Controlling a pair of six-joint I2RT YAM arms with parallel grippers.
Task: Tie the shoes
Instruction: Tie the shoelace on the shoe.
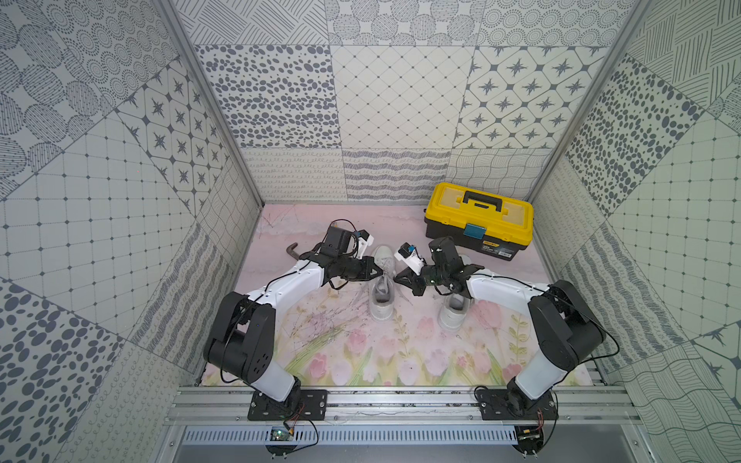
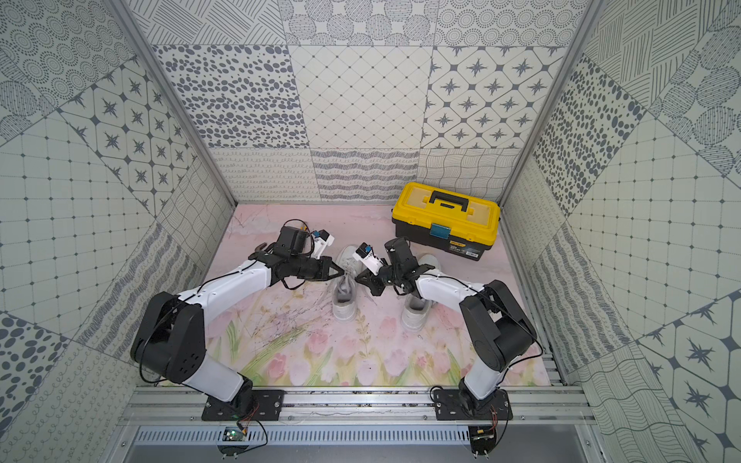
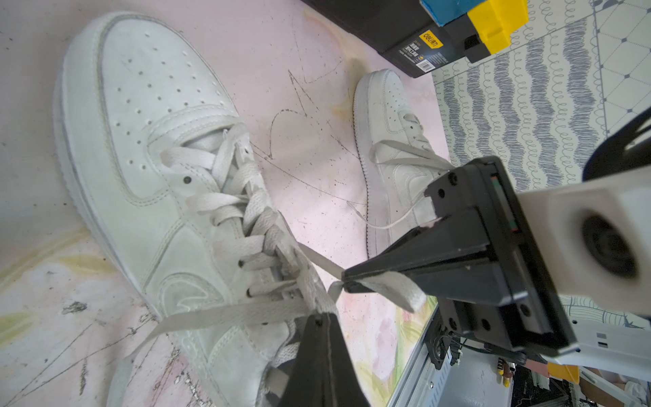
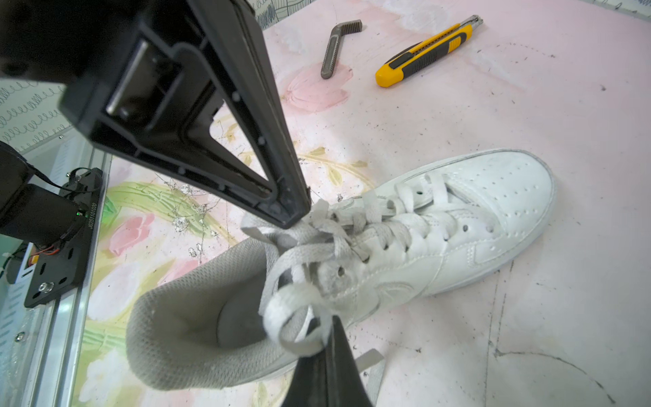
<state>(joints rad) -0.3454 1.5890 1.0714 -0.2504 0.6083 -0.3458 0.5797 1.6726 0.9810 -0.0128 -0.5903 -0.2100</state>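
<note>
Two white shoes stand side by side on the floral mat, toes toward the back wall. Both grippers meet over the laces of the left shoe [image 1: 383,294] [image 2: 345,298] [image 3: 141,148] [image 4: 468,225]. My left gripper [image 1: 382,273] [image 2: 341,274] [image 3: 322,316] is shut on a flat lace strand [image 3: 225,315] near the top eyelets. My right gripper [image 1: 397,278] [image 2: 358,278] [image 4: 333,319] is shut on a lace loop [image 4: 289,317] beside the shoe's opening. My right arm partly covers the right shoe [image 1: 455,310] [image 2: 417,314] [image 3: 391,141], whose laces lie loose.
A yellow and black toolbox [image 1: 479,218] [image 2: 445,220] stands at the back right, close behind the right shoe. A bent metal hex key [image 4: 334,49] [image 1: 290,250] and a yellow box cutter [image 4: 428,51] lie on the mat behind my left arm.
</note>
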